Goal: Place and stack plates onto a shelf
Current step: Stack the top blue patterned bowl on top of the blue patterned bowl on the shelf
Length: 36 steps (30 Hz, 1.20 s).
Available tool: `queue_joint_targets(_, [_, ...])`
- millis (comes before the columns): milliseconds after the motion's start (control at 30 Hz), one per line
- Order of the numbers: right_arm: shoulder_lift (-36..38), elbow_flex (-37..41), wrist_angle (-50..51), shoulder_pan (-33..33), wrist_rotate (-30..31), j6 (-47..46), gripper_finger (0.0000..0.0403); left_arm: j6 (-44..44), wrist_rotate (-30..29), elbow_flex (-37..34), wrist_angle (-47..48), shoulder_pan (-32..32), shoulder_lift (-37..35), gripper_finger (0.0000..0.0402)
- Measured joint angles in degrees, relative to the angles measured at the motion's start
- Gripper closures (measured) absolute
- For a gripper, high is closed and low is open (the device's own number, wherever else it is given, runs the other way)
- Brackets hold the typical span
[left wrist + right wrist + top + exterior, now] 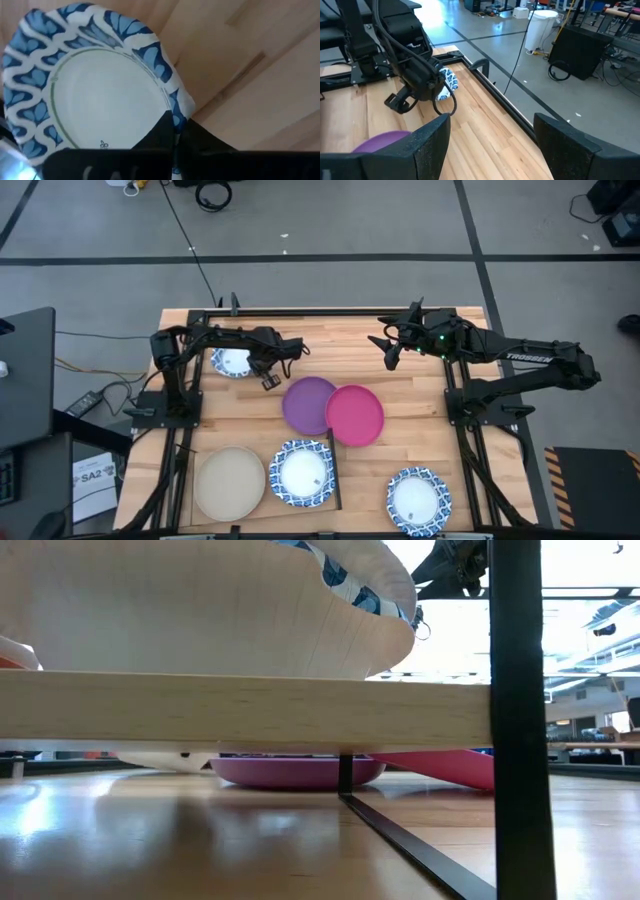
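A white plate with a blue patterned rim [232, 363] lies at the table's far left, and my left gripper [254, 366] is shut on its rim, pointing steeply down. Farther off, the right wrist view shows that plate [448, 81] under my left arm. A purple plate [307, 404] and a magenta plate [356, 416] overlap mid-table. The shelf [336, 480] stands at the near left, carrying a beige plate [230, 483] and a blue-rimmed plate [302, 473]. Another blue-rimmed plate [418, 500] lies near right. My right gripper [386, 346] hangs open above the far right. My left gripper pinches the blue-rimmed plate's rim [176, 111] between its two fingers [159, 134], on the plate's right edge. The fingers come from above, slanting down. Whether the plate is lifted off the tabletop I cannot tell.
In the low view the shelf's wooden front edge [250, 710] spans the picture with a blue-rimmed plate [200, 610] on top; the purple plate [296, 771] and the magenta plate [455, 766] show beneath it. Black frame posts [518, 720] border the table.
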<state>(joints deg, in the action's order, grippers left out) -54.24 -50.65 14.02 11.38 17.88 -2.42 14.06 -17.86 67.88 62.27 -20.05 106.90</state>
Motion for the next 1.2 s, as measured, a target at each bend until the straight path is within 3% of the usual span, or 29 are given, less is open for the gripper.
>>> queue_joint_targets(333, [0.00,0.00,0.06,0.00,0.01,0.02,0.0112,-0.20,-1.91,0.02,3.85,3.95,-8.62,0.0396])
queue_joint_targets(533, [0.00,0.00,0.15,0.00,-0.01,0.02,0.0112,0.74,0.06,0.04,5.53,9.23,-16.83,0.0397])
queue_joint_targets(833, [-0.01,0.00,0.22,0.00,-0.02,-0.37,0.0112,5.19,3.25,0.04,4.81,21.54,-26.58,0.0398])
queue_joint_targets(1200, [-0.02,0.00,0.28,0.02,0.00,-0.39,0.0112,7.48,7.73,0.06,-6.25,40.28,-29.32,0.0398])
